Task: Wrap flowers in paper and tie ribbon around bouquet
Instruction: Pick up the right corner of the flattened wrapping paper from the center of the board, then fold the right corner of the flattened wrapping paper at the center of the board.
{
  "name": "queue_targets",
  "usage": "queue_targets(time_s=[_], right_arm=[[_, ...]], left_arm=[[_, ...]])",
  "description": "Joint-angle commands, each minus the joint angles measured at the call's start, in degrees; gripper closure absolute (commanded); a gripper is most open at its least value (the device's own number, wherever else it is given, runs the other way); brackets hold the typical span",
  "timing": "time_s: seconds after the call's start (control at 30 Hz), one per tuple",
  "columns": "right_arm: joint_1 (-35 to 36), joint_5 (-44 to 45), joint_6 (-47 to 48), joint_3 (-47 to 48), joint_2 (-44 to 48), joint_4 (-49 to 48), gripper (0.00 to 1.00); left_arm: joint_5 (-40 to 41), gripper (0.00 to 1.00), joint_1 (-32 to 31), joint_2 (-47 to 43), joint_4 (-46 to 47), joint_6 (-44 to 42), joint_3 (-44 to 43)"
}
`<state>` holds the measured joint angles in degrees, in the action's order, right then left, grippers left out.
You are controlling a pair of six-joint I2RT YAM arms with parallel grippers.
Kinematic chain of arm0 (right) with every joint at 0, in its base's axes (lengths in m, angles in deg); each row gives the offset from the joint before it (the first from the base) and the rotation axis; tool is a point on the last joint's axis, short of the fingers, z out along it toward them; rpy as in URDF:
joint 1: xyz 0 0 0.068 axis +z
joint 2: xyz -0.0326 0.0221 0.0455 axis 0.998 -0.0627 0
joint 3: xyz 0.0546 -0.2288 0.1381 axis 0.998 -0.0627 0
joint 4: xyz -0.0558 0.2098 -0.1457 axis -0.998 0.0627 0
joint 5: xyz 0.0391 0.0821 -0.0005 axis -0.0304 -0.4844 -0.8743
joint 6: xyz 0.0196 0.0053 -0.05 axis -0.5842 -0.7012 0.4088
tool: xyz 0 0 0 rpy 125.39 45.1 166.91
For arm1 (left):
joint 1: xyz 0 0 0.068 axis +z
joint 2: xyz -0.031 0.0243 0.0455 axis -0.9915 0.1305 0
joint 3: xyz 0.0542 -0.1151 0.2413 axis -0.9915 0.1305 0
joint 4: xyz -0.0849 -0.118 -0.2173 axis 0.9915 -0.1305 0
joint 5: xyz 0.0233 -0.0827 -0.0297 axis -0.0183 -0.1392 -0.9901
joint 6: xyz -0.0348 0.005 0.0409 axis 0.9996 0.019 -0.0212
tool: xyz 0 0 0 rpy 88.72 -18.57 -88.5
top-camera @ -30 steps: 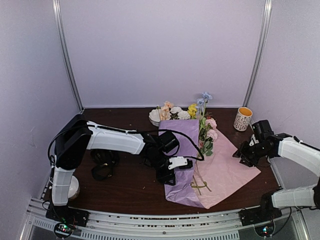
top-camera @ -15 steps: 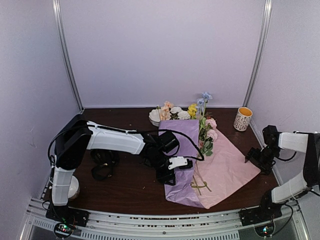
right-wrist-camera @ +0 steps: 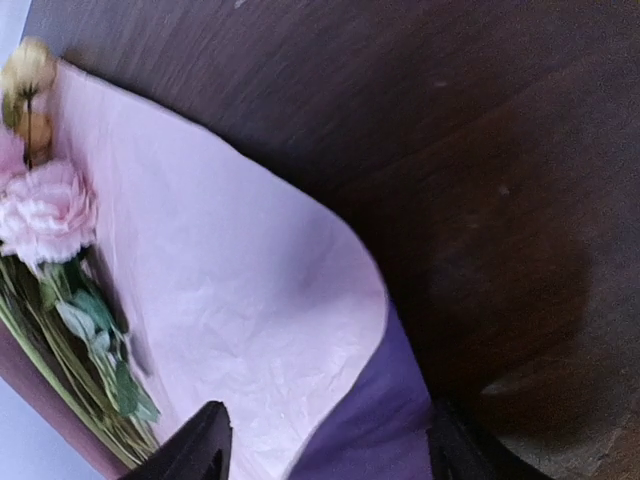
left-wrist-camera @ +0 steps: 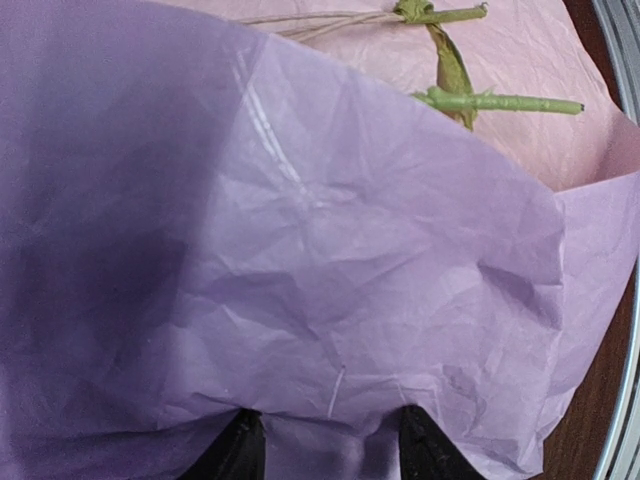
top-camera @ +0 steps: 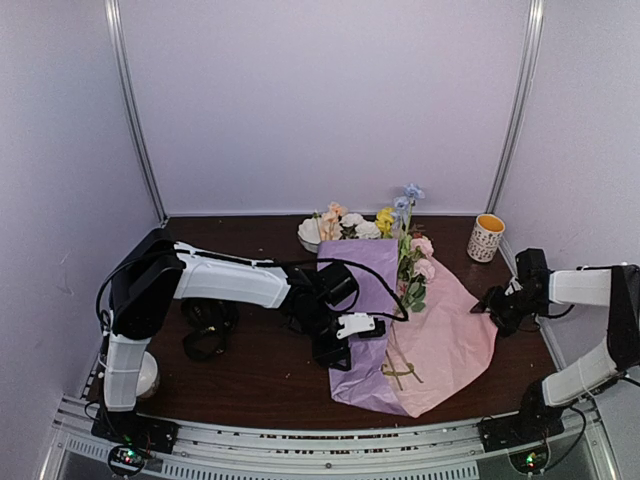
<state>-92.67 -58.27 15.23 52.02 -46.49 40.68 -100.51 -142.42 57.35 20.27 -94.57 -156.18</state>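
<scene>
While left jaws rest at the paper's [left-wrist-camera: 330, 300] folded edge, right jaws gape at its curled right edge.

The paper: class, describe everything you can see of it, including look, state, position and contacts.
The paper is a thin, crinkled tissue-like sheet, lilac on one face and pale pink on the other. It lies on the table under the flowers, its left side folded over them with the lilac face up. The left end effector presses on that fold. The right corner is lifted, lilac underside showing, between the fingers of the right end effector.
</scene>
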Motion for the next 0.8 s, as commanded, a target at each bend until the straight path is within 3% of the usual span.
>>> queue_targets(time_s=[0.0,0.13,0.2,0.4,0.53,0.77], right_arm=[[1.5,-3.3,-3.0,-2.6,1.1,-0.4,0.47],[2.4,-4.2,-3.4,-3.2,5.2,0.8,0.86],[3.6,-4.0,-3.3,-2.2,7.6,2.3,1.00],[12.2,-2.0,-5.0,6.9,9.2,7.4,1.00],[20.9,-1.5,-10.0,15.0,8.3,4.7,1.00],[32.1,1.4,-13.2,31.7,-5.7,0.6,1.00]], left_arm=[[-0.8,0.51,-0.5,4.0,-3.4,-1.1,1.0],[-0.9,0.51,-0.5,4.2,-3.4,-1.1,0.8],[-1.0,0.51,-0.5,4.3,-3.4,-1.1,0.8],[-1.0,0.51,-0.5,4.4,-3.8,-1.1,0.5],[-1.0,0.51,-0.5,4.5,-3.9,-1.2,0.5],[-1.0,0.51,-0.5,4.5,-3.9,-1.3,0.5]])
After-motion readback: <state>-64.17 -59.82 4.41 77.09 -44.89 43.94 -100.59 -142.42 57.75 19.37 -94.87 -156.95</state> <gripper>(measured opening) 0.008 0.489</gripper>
